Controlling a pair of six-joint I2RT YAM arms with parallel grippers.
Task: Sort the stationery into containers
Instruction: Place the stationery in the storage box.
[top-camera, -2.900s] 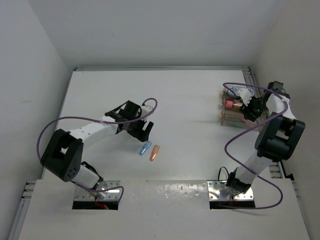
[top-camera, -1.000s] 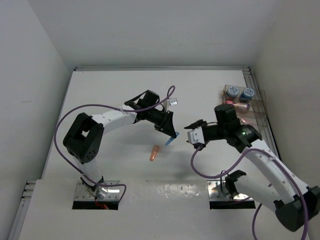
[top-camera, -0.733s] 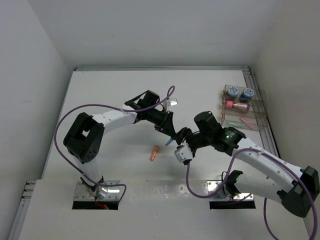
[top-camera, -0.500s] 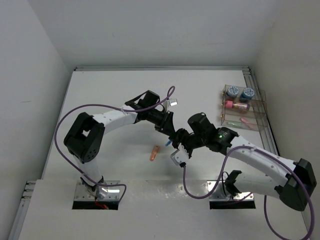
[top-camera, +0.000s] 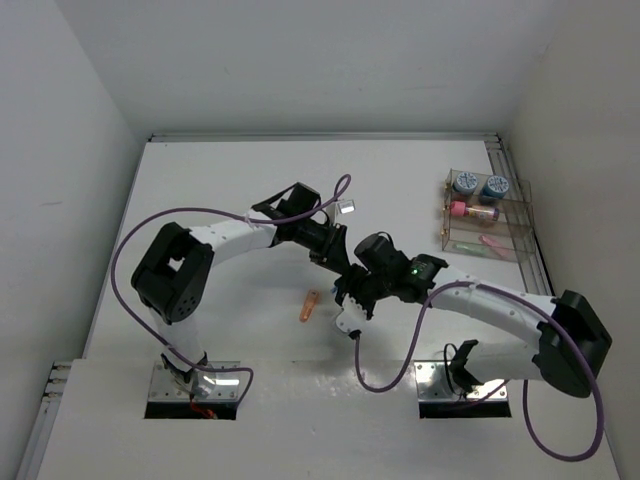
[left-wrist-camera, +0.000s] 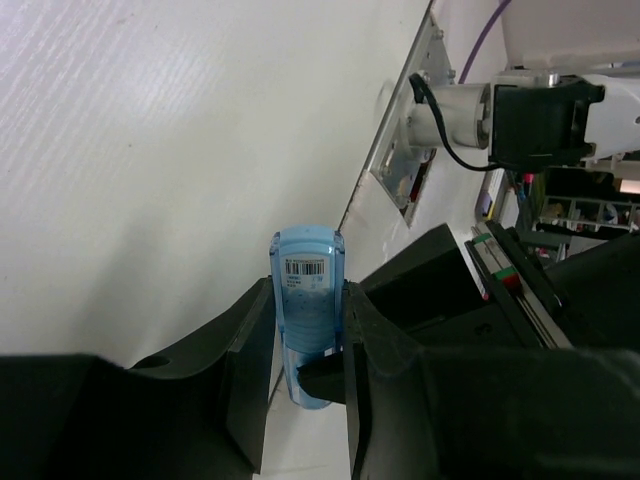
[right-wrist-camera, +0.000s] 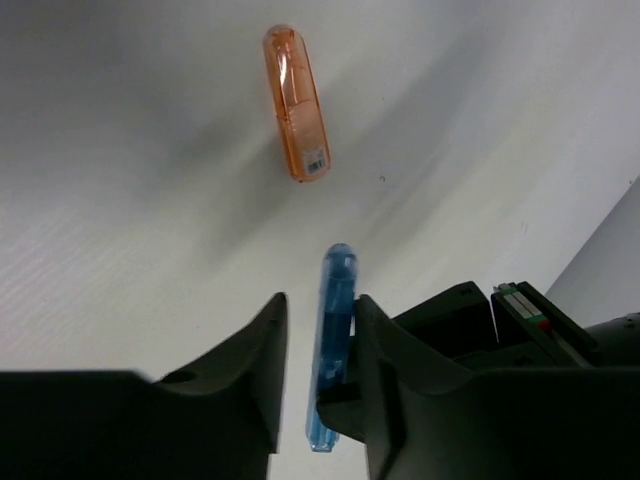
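My left gripper (top-camera: 340, 272) (left-wrist-camera: 307, 292) is shut on a blue capsule (left-wrist-camera: 308, 310) and holds it above the table. My right gripper (top-camera: 352, 287) (right-wrist-camera: 320, 300) meets it there, with the same blue capsule (right-wrist-camera: 336, 320) between its jaws. One finger touches the capsule and a gap shows on the other side. An orange capsule (top-camera: 309, 305) (right-wrist-camera: 296, 102) lies on the table just below. The clear container (top-camera: 515, 222) at the right holds two blue-and-white rolls (top-camera: 465, 183), a pink marker (top-camera: 472, 211) and a pink capsule (top-camera: 492, 241).
Purple cables loop from both arms over the table. The two arms cross close together at the table's middle. A metal rail (top-camera: 540, 262) runs along the table's right edge beside the container.
My right arm has swung from the container to the middle, and its jaws have narrowed round the blue capsule. The left gripper lifted that capsule off the table and holds it.
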